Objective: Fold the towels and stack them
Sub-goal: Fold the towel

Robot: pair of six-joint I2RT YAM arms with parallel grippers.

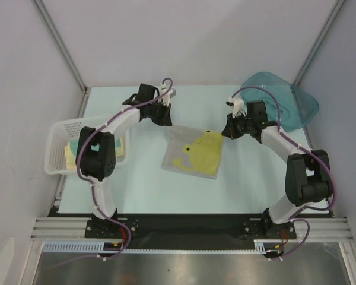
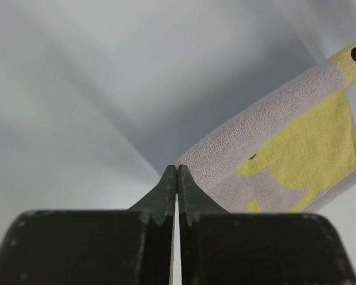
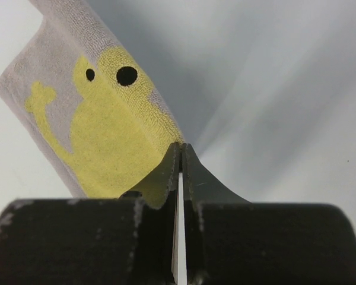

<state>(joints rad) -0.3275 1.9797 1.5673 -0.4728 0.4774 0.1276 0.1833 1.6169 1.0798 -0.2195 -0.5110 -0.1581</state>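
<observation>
One beige-grey towel point(image 1: 193, 153) with a yellow chick shape and black dot eyes stretches across the middle of the table between my two grippers. My left gripper point(image 1: 168, 122) is shut on its far left corner, and the cloth point(image 2: 296, 148) runs off to the right from the closed tips point(image 2: 177, 169). My right gripper point(image 1: 225, 132) is shut on the far right corner. There the towel point(image 3: 101, 130) spreads away to the left of the tips point(image 3: 181, 145). A dark shadow lies under the far edge, which is raised off the table. More pale yellow and teal towels point(image 1: 122, 146) lie in the basket.
A white mesh basket point(image 1: 59, 148) stands at the left edge of the table, partly under my left arm. A teal translucent tub point(image 1: 285, 104) lies at the far right, behind my right arm. Grey walls and metal posts close in the back and sides.
</observation>
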